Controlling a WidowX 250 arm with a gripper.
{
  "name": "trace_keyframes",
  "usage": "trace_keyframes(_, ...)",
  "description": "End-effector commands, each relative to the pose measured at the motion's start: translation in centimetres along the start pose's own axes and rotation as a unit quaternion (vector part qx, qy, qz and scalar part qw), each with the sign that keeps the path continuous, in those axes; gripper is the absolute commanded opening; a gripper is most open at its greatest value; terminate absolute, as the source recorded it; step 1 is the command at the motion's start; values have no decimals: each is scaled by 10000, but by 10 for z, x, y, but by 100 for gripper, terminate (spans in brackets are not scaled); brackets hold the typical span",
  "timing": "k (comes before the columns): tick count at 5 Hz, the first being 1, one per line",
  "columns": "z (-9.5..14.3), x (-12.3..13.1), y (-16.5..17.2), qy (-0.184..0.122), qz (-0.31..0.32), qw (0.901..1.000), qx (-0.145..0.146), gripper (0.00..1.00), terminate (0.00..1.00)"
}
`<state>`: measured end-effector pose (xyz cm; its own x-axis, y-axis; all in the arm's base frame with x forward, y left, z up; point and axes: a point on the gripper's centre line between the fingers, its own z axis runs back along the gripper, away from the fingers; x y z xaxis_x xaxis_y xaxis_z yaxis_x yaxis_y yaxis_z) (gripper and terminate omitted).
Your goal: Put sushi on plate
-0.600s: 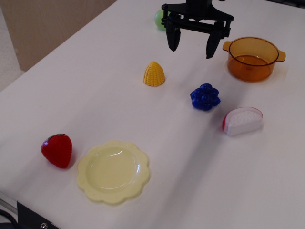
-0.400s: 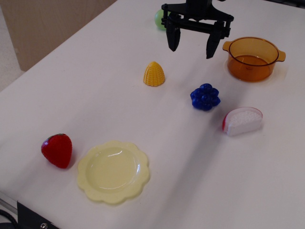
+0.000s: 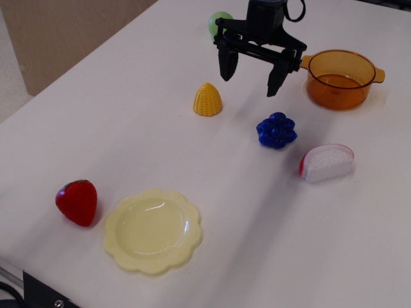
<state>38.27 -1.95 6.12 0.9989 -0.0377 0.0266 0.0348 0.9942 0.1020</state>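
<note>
The sushi (image 3: 327,163) is a half-moon piece with a white grainy face and red-pink rim. It lies on the white table at the right. The pale yellow scalloped plate (image 3: 153,230) sits at the front left and holds nothing. My black gripper (image 3: 250,74) hangs open and empty above the table at the back, between the corn and the orange pot. It is well behind and left of the sushi.
A yellow corn piece (image 3: 208,99) and a blue grape cluster (image 3: 277,130) lie below the gripper. An orange two-handled pot (image 3: 340,79) stands at the back right. A red strawberry (image 3: 77,201) sits left of the plate. A green ball (image 3: 219,22) is behind the gripper.
The gripper has come down and forward a little and turned slightly, still open. The objects have not moved.
</note>
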Motion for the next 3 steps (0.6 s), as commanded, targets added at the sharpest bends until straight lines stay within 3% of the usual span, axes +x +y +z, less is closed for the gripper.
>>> trace_keyframes(1,41,-3,-36,-396,-1816,9818,-381,100,0)
trace_keyframes(2,44,-16,-60,-248,-2519,9647,-730,100,0)
trace_keyframes(3,41,-31,-73,-178,-2868,9547,-775,100,0)
